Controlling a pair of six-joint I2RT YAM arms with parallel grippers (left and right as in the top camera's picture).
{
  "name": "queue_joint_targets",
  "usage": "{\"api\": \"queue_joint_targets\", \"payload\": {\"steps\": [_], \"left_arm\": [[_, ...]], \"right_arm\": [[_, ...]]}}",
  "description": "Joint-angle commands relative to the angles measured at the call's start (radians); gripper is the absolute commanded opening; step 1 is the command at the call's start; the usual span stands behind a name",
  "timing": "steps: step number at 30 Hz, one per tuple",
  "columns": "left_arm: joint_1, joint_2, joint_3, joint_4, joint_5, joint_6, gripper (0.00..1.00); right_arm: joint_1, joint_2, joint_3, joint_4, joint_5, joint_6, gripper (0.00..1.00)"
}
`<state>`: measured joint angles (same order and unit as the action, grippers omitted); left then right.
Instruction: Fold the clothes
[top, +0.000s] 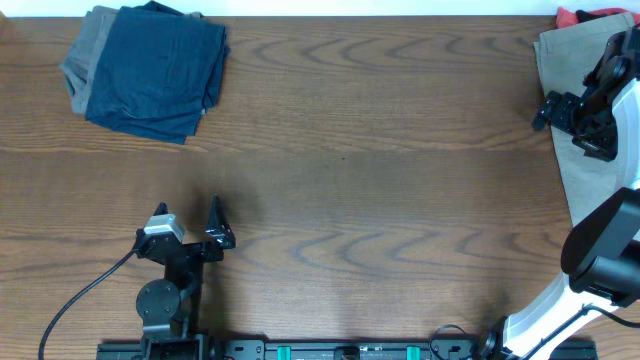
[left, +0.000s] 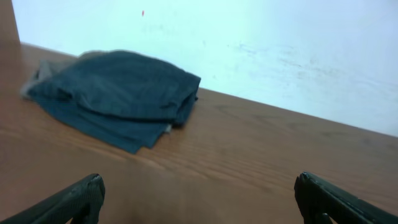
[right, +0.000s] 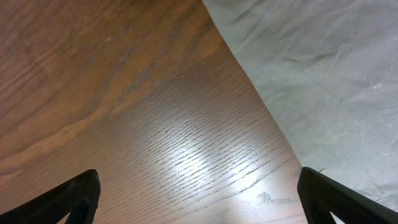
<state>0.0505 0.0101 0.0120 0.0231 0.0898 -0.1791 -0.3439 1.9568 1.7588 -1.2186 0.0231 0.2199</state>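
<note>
Both left fingers (left: 74, 202) and right fingers (right: 74, 198) spread empty (navy shorts (top: 160, 70) lie folded)

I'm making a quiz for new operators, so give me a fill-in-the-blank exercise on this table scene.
1. The folded navy shorts lie on top of a ____ garment.
2. The left gripper is open and holds ____.
3. The khaki cloth lies nearest the ____ gripper.
Missing words: grey; nothing; right
</note>
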Motion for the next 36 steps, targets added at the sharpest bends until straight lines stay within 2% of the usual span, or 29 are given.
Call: {"api": "queue_joint_targets", "payload": {"steps": [1, 4, 13, 26, 32, 36], "left_arm": [[0.003, -0.009, -0.008, -0.011, -0.005, 0.118, 0.98], [0.003, -0.009, -0.008, -0.093, -0.006, 0.211, 0.98], [0.002, -0.009, -0.008, -0.086, -0.004, 0.294, 0.98], [-0.026, -0.009, -0.008, -0.087, -0.004, 0.285, 0.98], [-0.021, -0.009, -0.008, -0.087, -0.005, 0.203, 0.98], [-0.021, -0.009, -0.008, -0.089, -0.011, 0.2, 0.98]], "right_arm": [[-0.003, -0.009, 0.011, -0.001, 0.006, 0.011, 0.99], [-0.003, -0.009, 0.011, -0.001, 0.006, 0.011, 0.99], [-0.003, -0.009, 0.011, -0.001, 0.006, 0.011, 0.99], [-0.003, -0.009, 0.011, -0.001, 0.006, 0.011, 0.99], [-0.003, -0.009, 0.011, -0.001, 0.006, 0.011, 0.99], [-0.003, -0.009, 0.011, -0.001, 0.006, 0.011, 0.99]]}}
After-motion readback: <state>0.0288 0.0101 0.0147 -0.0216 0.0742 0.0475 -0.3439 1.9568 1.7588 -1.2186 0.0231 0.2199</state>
